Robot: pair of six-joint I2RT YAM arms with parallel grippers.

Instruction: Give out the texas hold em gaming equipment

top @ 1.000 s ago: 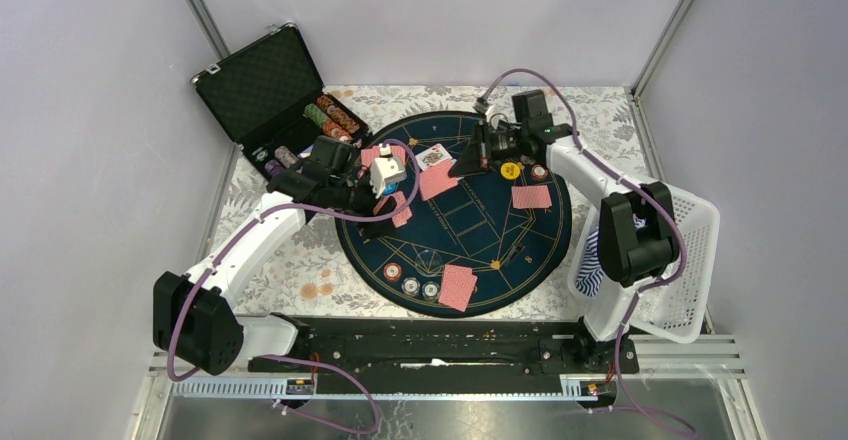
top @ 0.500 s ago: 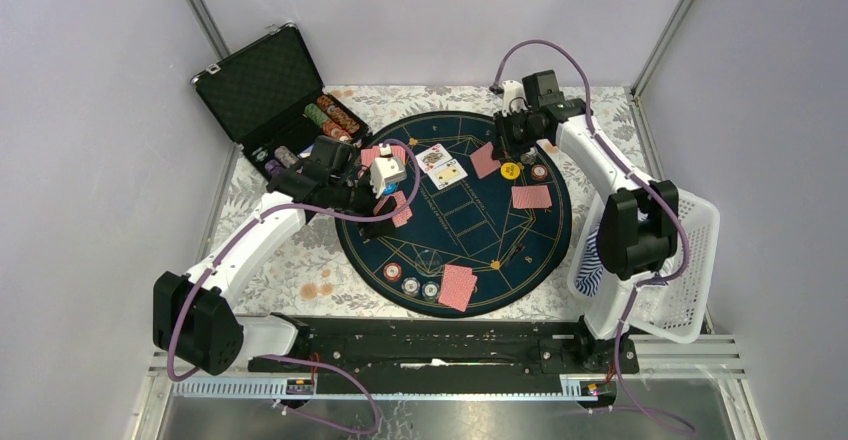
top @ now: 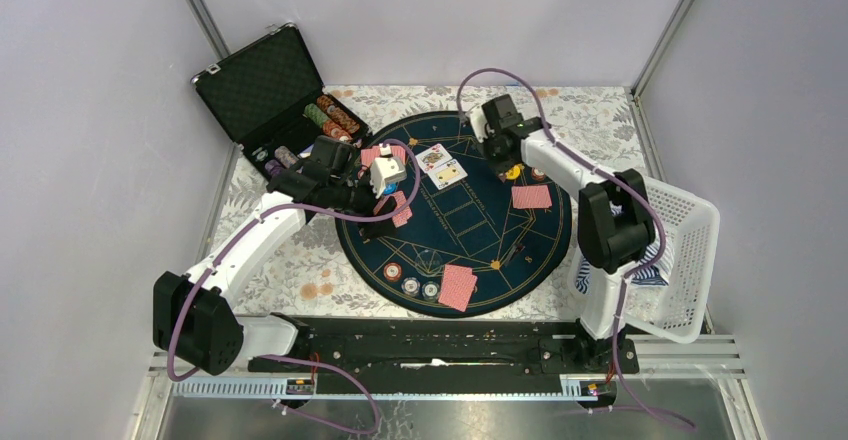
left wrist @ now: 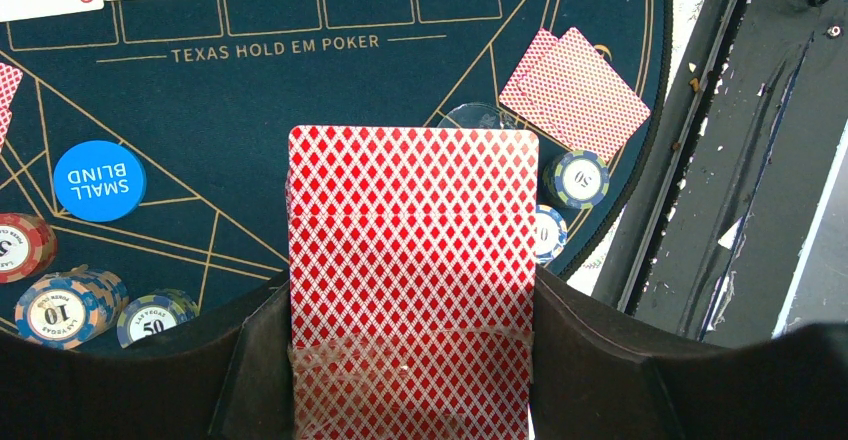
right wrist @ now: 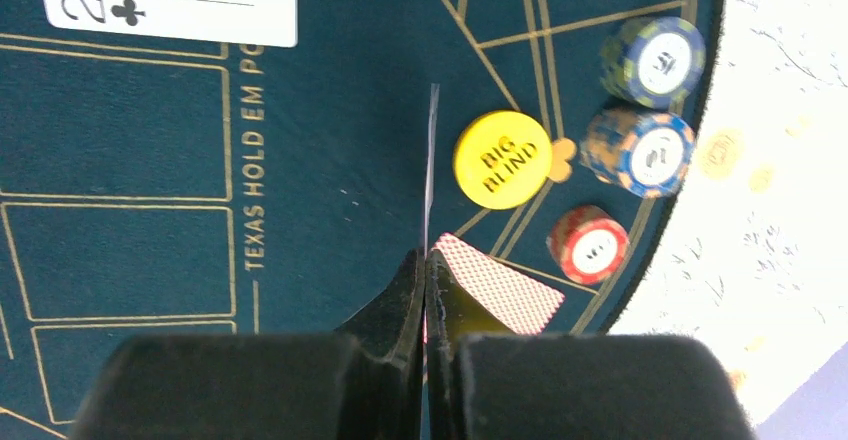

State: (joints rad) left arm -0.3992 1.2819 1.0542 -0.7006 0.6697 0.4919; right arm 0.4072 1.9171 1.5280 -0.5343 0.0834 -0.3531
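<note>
My left gripper [left wrist: 412, 365] grips a deck of red-backed cards [left wrist: 412, 250], held over the left of the round blue poker mat [top: 470, 230]. My right gripper [right wrist: 425, 260] is shut on a single card [right wrist: 432, 160], seen edge-on above the mat beside the yellow BIG BLIND disc [right wrist: 502, 159]. From above, the right gripper [top: 497, 155] is at the mat's far right. Two face-up cards [top: 441, 163] lie at the far middle. A blue SMALL BLIND disc [left wrist: 99, 180] lies with chips [left wrist: 62, 305] on the left.
Face-down card pairs lie at the mat's right [top: 531, 197] and front [top: 458, 287], each with chips nearby [right wrist: 640, 150] [top: 410, 280]. An open black case [top: 265, 85] with chip rows stands at the back left. A white basket [top: 690, 260] sits at the right edge.
My right gripper has carried its red-backed card from beside the face-up cards rightward to the yellow disc, and its wrist has turned. The left arm and deck have not moved.
</note>
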